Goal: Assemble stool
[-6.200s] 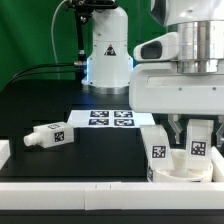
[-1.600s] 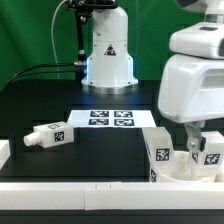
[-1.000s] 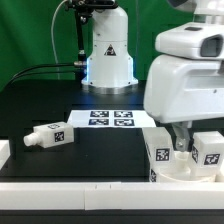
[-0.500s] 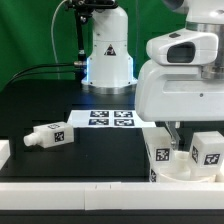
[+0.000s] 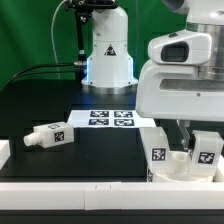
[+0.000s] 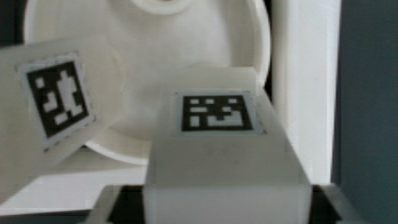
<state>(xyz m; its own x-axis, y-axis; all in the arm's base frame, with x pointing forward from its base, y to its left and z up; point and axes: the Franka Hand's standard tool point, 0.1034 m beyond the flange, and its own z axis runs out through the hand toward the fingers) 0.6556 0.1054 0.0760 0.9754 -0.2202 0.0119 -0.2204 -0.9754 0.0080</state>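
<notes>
so the gripper (image 5: pixel 191 137) dropped back onto the leg (image 5: pixel 206 150) at 3 o'clock on the seat (image 5: pixel 180 171), can't tell if it's clamped, probably another screw-in turn

Gripper (image 5: pixel 188 133) swung out toward the worktop's edge on the exterior view's right about 1.6 s back, then returned. The wrist housing (image 5: pixel 182 85) is now nearly back where it was six seconds ago, having barely moved in the last half second. The leg (image 5: pixel 204 152) on the seat (image 5: pixel 178 168), at the worktop's near corner on that side, went outward with the swing. It has since come back in a little, still further out than at the start
</notes>
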